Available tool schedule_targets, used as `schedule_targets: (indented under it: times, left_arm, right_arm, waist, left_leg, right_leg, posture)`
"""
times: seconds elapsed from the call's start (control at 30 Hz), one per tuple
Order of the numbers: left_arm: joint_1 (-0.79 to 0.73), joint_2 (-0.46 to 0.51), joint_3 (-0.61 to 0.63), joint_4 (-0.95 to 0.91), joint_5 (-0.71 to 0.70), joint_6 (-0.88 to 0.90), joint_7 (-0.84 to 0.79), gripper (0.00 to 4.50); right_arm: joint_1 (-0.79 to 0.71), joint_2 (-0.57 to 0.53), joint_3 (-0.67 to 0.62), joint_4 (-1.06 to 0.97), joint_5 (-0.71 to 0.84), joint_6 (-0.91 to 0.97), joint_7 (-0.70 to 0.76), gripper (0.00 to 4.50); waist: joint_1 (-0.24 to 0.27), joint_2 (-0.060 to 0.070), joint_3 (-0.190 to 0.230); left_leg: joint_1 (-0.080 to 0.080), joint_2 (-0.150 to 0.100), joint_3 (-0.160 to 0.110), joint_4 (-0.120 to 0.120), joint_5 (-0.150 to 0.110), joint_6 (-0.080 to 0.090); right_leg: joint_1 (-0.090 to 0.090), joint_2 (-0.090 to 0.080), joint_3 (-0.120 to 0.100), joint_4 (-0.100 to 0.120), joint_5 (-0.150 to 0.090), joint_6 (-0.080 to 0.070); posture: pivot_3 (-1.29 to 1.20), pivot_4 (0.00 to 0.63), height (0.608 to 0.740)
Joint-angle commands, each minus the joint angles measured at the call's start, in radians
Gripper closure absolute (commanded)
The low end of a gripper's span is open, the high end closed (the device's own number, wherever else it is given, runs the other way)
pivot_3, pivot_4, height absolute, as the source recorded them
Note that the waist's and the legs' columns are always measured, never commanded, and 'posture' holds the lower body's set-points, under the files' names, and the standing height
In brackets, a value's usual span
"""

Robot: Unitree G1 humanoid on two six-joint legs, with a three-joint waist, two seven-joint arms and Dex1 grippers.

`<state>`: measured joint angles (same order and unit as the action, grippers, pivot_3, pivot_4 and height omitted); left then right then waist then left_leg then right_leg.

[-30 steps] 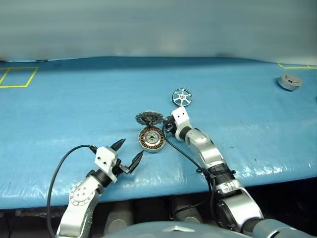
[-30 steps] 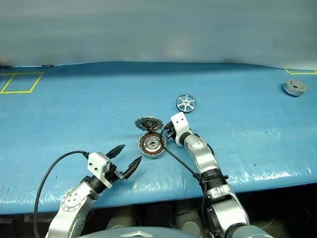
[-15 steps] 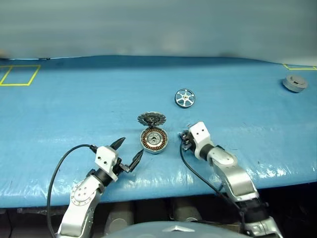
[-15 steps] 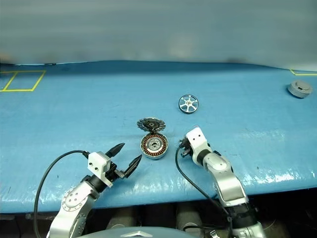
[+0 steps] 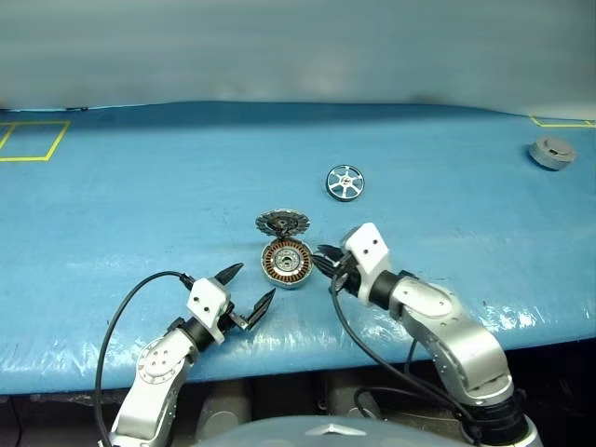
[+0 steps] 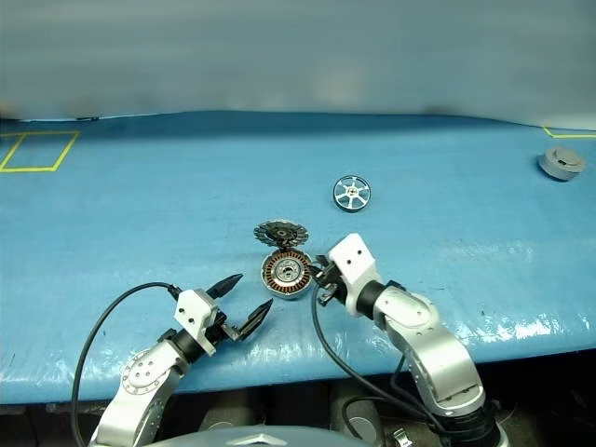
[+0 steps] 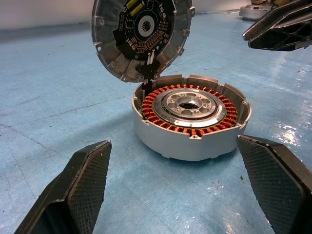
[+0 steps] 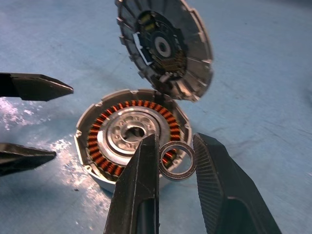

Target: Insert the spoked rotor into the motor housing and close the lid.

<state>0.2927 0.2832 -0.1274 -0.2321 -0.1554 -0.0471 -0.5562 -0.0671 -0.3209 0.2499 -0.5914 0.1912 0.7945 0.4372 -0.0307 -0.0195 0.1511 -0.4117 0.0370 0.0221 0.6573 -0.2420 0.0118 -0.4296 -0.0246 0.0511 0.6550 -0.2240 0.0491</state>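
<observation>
We see a lab or test workshop: a wide table (image 5: 140, 186) under a blue plastic sheet, yellow tape squares (image 5: 33, 142) at its far corners, loose motor parts (image 5: 285, 263) near the middle.

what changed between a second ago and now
The right gripper pulled back from beside the lid toward the table's near edge and now sits just right of the motor housing, pinching a thin dark ring. The left gripper stayed open in front of the housing. The housing, the lid propped behind it, the spoked rotor and the grey part at far right kept their places.
</observation>
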Motion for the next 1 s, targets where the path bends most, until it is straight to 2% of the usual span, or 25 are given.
schedule_targets:
  times: [0.03, 0.2, 0.43, 1.0]
  left_arm:
    - [-0.002, 0.001, -0.002, -0.001, 0.005, -0.034, 0.004, 0.0]
    - [-0.004, -0.002, -0.004, 0.006, 0.003, -0.04, 0.008, 0.0]
    - [-0.002, -0.007, -0.005, 0.008, 0.0, -0.04, 0.014, 0.0]
    - [-0.005, -0.006, -0.004, 0.045, 0.005, -0.061, 0.012, 0.0]
  right_arm:
    - [-0.056, 0.065, 0.05, 0.046, -0.029, -0.027, -0.056, 3.82]
    - [-0.106, 0.114, 0.098, 0.149, -0.07, -0.076, -0.086, 3.82]
    - [-0.119, 0.13, 0.129, 0.212, -0.082, -0.111, -0.071, 3.82]
    - [-0.089, 0.142, 0.112, 0.262, -0.071, -0.118, -0.058, 3.82]
  waist:
    - [0.0, 0.0, 0.0]
    - [0.001, 0.0, 0.0]
    - [0.0, 0.0, 0.0]
    - [0.0, 0.0, 0.0]
  left_leg:
    - [0.0, 0.0, 0.0, 0.0, 0.0, 0.0]
    - [0.0, 0.0, 0.0, 0.0, 0.0, 0.0]
    - [0.0, 0.0, 0.001, 0.0, 0.0, 0.0]
    - [0.0, 0.0, 0.001, 0.001, 0.0, 0.0]
  right_leg:
    - [0.0, 0.0, 0.0, 0.0, 0.0, 0.0]
    - [0.0, 0.0, 0.0, 0.0, 0.0, 0.0]
    - [0.0, 0.0, -0.001, 0.0, 0.0, 0.0]
    - [0.0, 0.0, -0.001, 0.002, 0.0, 0.0]
  posture:
    - [0.0, 0.15, 0.74]
    - [0.0, 0.15, 0.74]
    - [0.0, 0.15, 0.74]
    - [0.0, 0.15, 0.74]
